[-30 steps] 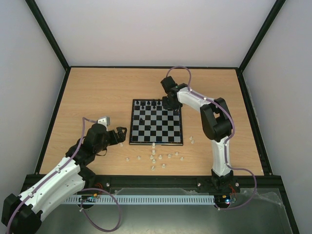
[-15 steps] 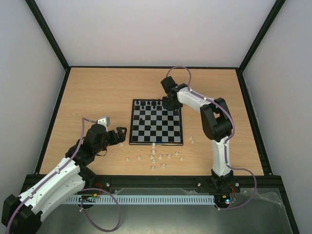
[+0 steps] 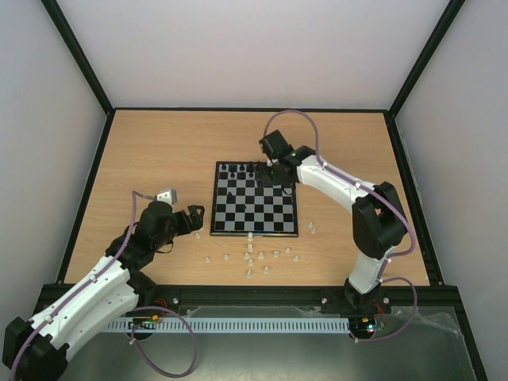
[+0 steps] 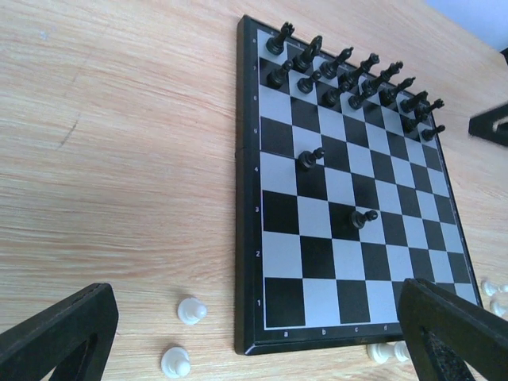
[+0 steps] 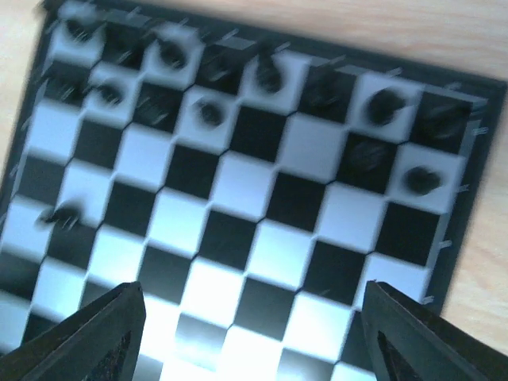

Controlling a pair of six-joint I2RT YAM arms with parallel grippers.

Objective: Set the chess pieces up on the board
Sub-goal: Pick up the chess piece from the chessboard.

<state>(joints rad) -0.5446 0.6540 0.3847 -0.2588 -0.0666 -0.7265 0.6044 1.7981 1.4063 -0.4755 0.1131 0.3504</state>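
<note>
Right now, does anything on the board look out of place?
Yes: two black pieces stand alone in the middle of the board, away from the black rows at its far end. The white pieces lie scattered on the table.

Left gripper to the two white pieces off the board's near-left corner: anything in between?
Nothing visible. The left gripper is open, and the two white pieces stand on bare table just ahead of it, beside the board but clear of its edge.

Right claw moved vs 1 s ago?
Yes. The right claw shifted slightly nearward, further over the board's far-right corner, and its elbow swung out rightward, away from the board.
</note>
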